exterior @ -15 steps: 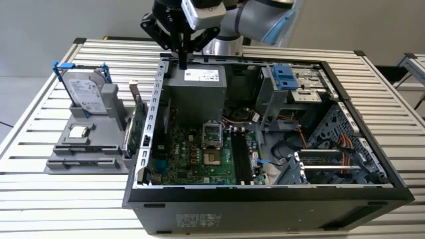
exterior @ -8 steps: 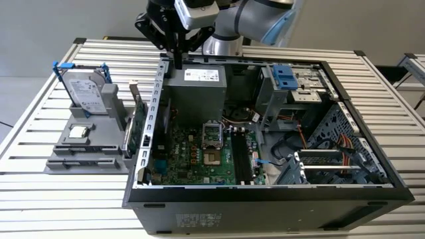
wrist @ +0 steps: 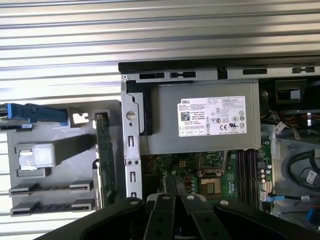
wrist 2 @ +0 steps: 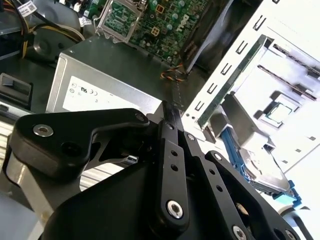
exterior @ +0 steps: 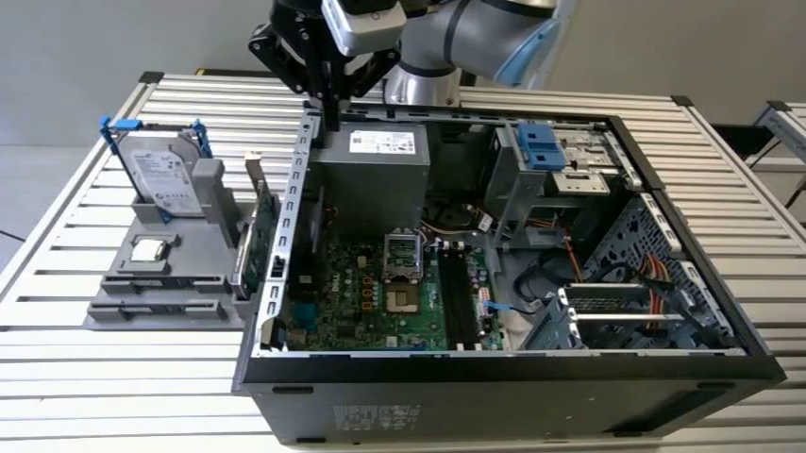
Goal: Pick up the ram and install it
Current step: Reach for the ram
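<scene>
Black pincer [wrist 2: 171,120] clamped on the ram [wrist 2: 176,97], seen edge-on, mostly hidden.

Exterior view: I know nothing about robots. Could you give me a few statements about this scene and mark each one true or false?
1. The gripper grips the ram, a thin dark stick. True.
2. The hard drive lies inside the computer case. False: it stands in the grey tray outside the case.
3. The case is open, with the motherboard exposed. True.
4. The green card is plugged into the motherboard. False: it stands at the tray's edge.
</scene>
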You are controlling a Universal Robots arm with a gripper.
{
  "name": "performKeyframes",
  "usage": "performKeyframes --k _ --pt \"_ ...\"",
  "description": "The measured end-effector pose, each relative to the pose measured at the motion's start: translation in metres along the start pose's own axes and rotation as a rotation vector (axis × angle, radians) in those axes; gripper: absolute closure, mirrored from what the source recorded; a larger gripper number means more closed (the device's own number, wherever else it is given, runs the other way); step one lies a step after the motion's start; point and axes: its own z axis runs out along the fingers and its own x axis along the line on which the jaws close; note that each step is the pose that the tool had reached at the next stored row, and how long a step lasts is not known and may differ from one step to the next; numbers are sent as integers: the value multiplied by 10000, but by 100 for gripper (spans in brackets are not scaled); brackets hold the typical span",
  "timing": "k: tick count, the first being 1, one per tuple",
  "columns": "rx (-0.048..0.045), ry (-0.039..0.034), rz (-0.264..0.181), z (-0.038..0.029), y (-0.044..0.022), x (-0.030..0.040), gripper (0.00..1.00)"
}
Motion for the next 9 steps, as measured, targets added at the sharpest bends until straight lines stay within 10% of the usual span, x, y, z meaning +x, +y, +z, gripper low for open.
performKeyframes --k 9 --pt "0 0 0 -1 -2 51 100"
